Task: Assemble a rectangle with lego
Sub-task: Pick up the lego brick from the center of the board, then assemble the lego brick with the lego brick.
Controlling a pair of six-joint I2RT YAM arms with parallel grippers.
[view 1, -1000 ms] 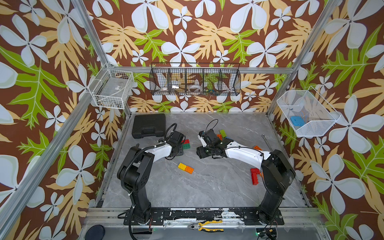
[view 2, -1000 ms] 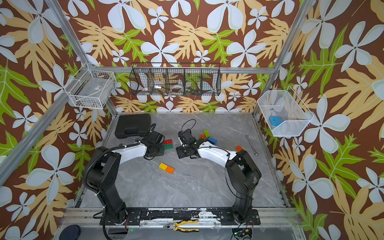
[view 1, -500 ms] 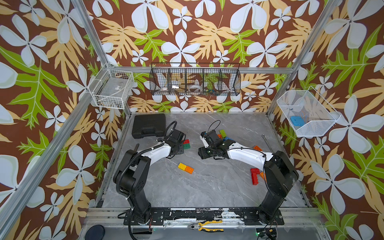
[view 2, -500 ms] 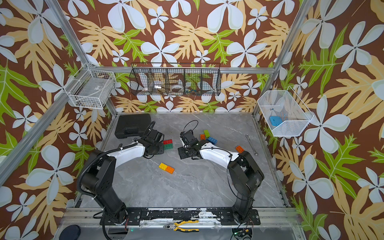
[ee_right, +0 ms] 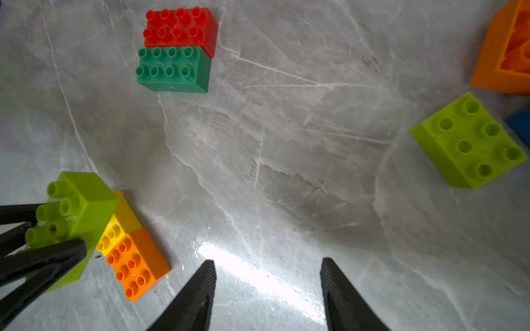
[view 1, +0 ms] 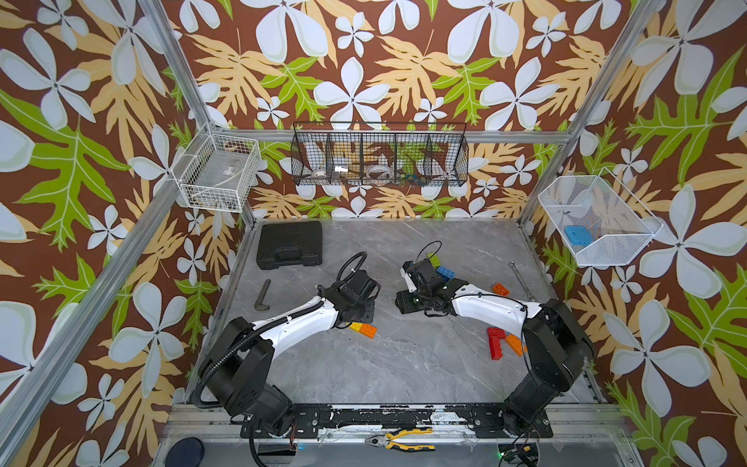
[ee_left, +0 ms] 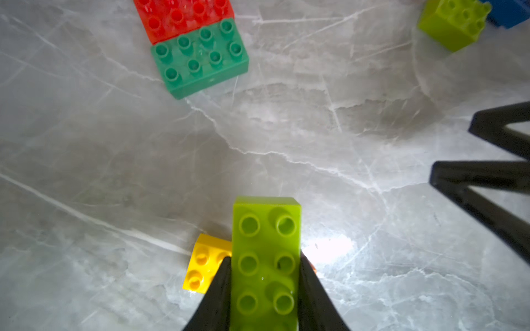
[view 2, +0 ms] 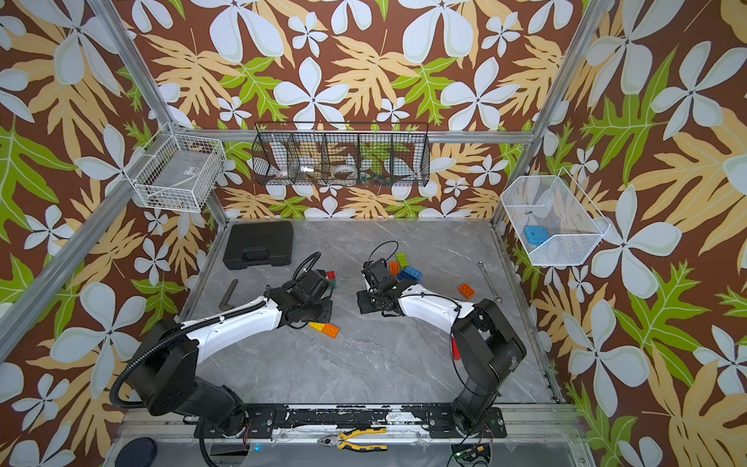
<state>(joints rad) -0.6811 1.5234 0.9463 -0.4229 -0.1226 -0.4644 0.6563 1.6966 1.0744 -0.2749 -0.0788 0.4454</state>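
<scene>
My left gripper [ee_left: 265,258] is shut on a lime 2x4 lego brick [ee_left: 266,229] and holds it over the yellow end of a joined yellow [ee_right: 114,232] and orange [ee_right: 137,263] pair; I cannot tell whether they touch. That pair shows in a top view [view 1: 364,328] beside the left gripper [view 1: 357,311]. A red [ee_left: 183,17] and dark green [ee_left: 198,54] pair lies side by side farther off. My right gripper [ee_right: 268,260] stands open over bare table, nothing between its fingers. In both top views it [view 1: 408,301] faces the left one.
Loose bricks lie behind the right gripper: lime [ee_right: 470,140], blue [view 2: 412,274], an overturned orange one [ee_right: 504,48]. Another orange brick [view 1: 500,288] and a red-orange cluster [view 1: 495,343] sit by the right arm. A black case [view 1: 289,244], bent bar [view 1: 262,295] and wrench [view 1: 519,275] lie around.
The left gripper has closed on the lime brick and moved from beside the red and green pair toward the front, over the yellow and orange pair. The right gripper's jaws have narrowed a little.
</scene>
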